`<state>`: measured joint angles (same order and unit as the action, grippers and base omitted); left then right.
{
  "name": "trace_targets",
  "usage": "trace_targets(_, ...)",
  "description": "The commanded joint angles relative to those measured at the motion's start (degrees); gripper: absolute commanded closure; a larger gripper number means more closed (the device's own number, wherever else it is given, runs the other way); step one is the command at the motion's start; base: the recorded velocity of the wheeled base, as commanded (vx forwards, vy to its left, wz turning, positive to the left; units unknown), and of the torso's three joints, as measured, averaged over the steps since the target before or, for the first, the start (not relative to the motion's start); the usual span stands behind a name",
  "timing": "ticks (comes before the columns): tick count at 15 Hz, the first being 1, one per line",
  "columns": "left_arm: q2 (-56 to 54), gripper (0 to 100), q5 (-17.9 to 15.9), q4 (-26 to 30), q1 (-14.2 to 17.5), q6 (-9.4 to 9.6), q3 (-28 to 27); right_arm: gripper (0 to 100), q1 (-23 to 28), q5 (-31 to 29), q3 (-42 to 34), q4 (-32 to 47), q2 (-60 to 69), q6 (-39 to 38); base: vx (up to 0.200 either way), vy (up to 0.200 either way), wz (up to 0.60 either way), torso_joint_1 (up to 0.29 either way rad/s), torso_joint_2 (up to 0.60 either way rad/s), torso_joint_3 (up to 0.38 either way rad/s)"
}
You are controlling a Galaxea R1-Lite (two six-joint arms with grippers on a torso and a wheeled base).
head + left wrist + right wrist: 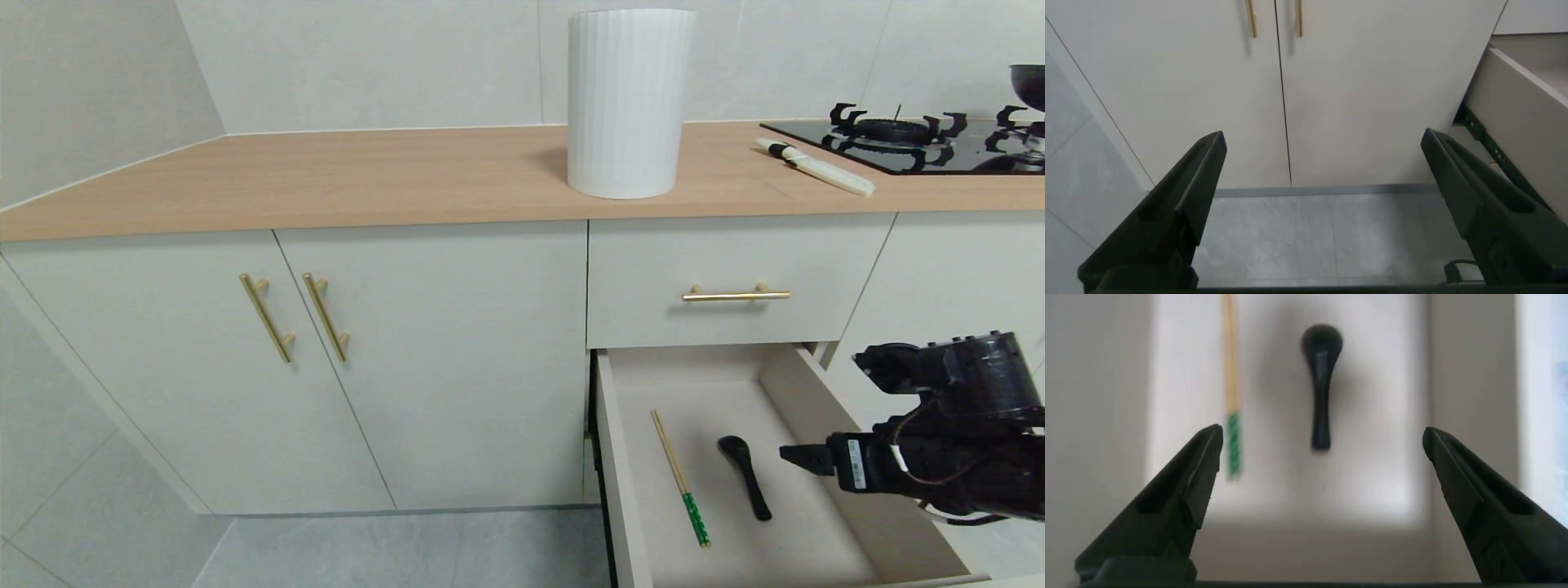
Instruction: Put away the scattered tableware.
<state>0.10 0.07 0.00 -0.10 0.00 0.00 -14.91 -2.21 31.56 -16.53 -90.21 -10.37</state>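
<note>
A: Items in the drawer (609, 457)?
B: Chopsticks (680, 478) and black spoon (744, 476), side by side, not touching.
A: Outstanding?
B: By judgement, one white utensil (814, 167) on the counter (367, 175) near the stove (898, 143); drawer not yet closed.
A: Grippers?
B: Right gripper (1323, 434) over the drawer, spread, empty. Left gripper (1323, 143) spread, empty, facing cupboard doors (1372, 82).
</note>
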Motion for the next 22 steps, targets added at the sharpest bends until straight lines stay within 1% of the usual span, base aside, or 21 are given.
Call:
trace_targets(1,0.1,0,0.0,0.0,0.0,0.0,0.0,0,-6.4,1.8,0.3,10.4,13.8,0.1,0.0,0.0,0.0,0.0,0.0,0.0)
trace_targets(3,0.1,0,0.0,0.0,0.0,0.0,0.0,0,-10.2,1.8,2.0,17.2,17.1,0.1,0.0,0.0,0.0,0.0,0.0,0.0)
trace_targets(4,0.1,0,0.0,0.0,0.0,0.0,0.0,0,-11.2,1.6,2.3,18.6,17.5,0.1,0.0,0.0,0.0,0.0,0.0,0.0)
trace_targets(5,0.0,0,0.0,0.0,0.0,0.0,0.0,0,-11.8,1.2,2.2,18.9,17.8,0.1,0.0,0.0,0.0,0.0,0.0,0.0)
trace_targets(13,0.1,0,0.0,0.0,0.0,0.0,0.0,0,-11.8,1.2,2.3,19.0,17.8,0.1,0.0,0.0,0.0,0.0,0.0,0.0)
trace_targets(22,0.0,0,0.0,0.0,0.0,0.09,0.0,0,-12.6,1.2,1.9,19.8,17.0,0.4,-0.2,0.0,0.0,0.002,0.0,0.008)
